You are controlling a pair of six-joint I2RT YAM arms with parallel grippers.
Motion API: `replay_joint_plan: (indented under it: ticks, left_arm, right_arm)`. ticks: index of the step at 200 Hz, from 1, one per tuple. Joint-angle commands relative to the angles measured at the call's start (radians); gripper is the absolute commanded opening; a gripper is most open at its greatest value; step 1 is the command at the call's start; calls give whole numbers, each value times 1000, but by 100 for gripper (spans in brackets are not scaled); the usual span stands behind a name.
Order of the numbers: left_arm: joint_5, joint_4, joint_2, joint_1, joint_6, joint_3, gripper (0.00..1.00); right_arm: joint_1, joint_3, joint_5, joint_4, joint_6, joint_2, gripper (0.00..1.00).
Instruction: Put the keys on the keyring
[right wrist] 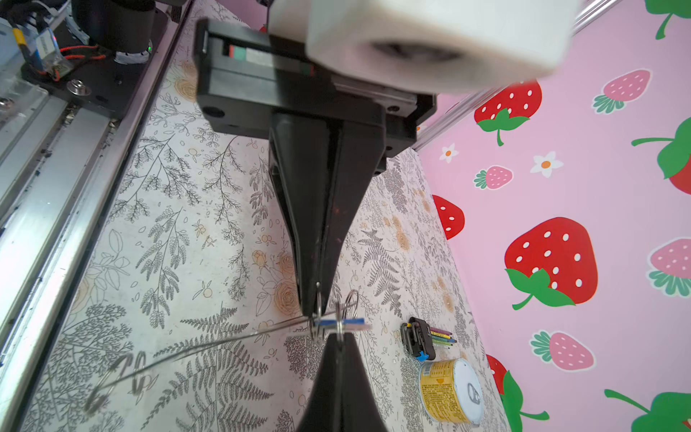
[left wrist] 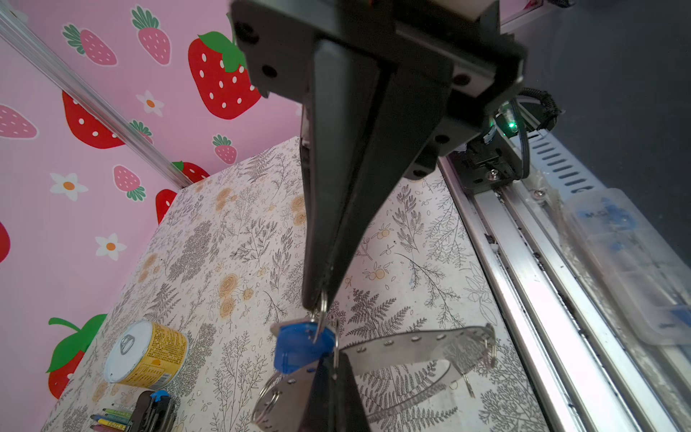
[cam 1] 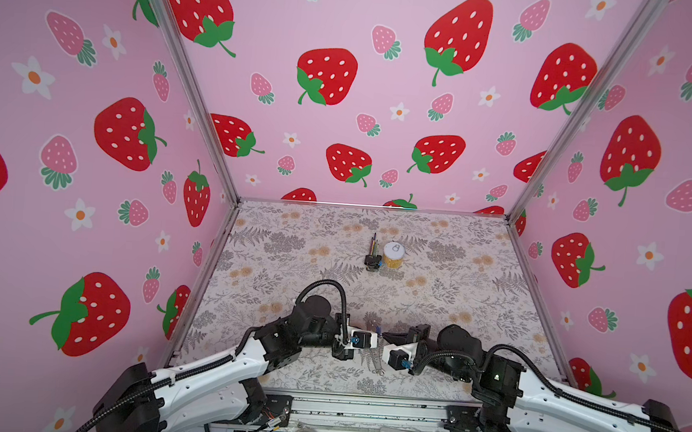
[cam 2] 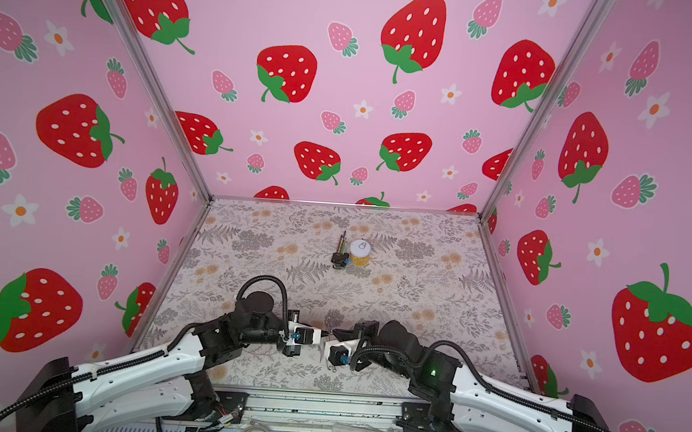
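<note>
Both arms meet low over the front middle of the table in both top views. In the left wrist view my right gripper (left wrist: 319, 305) is shut on a thin wire ring that hangs across the keys (left wrist: 301, 349), a small blue tag. The keyring (left wrist: 411, 346), a wide flat metal hoop with holes along its band, curves away beside the tag. In the right wrist view my left gripper (right wrist: 315, 312) is shut on a small wire ring at the end of the keyring (right wrist: 209, 342), seen edge-on as a thin line. The keys (right wrist: 347, 323) show as a blue sliver right beside it.
A yellow can (cam 1: 393, 256) with a white lid and a black clip (cam 1: 372, 261) holding coloured sticks stand at the back middle of the table. A metal rail (left wrist: 523, 299) runs along the table's front edge, with a clear plastic box (left wrist: 628, 262) beyond it. Pink walls close three sides.
</note>
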Motion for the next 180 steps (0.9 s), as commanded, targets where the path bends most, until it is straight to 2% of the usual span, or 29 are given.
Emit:
replay_joint_plan:
  ticks: [1,105,180]
  left_arm:
    - [37,35,1,5,-15,56,0]
    - [28,-45,20,15,-53,108,0]
    - [34,-40,25,32,-104,125,0]
  right_arm:
    - [19,26,43,-27,-57,-12,0]
    - [42,55,74,-76,-119,-23,0]
    - [55,84,84,-139,-154,-11,0]
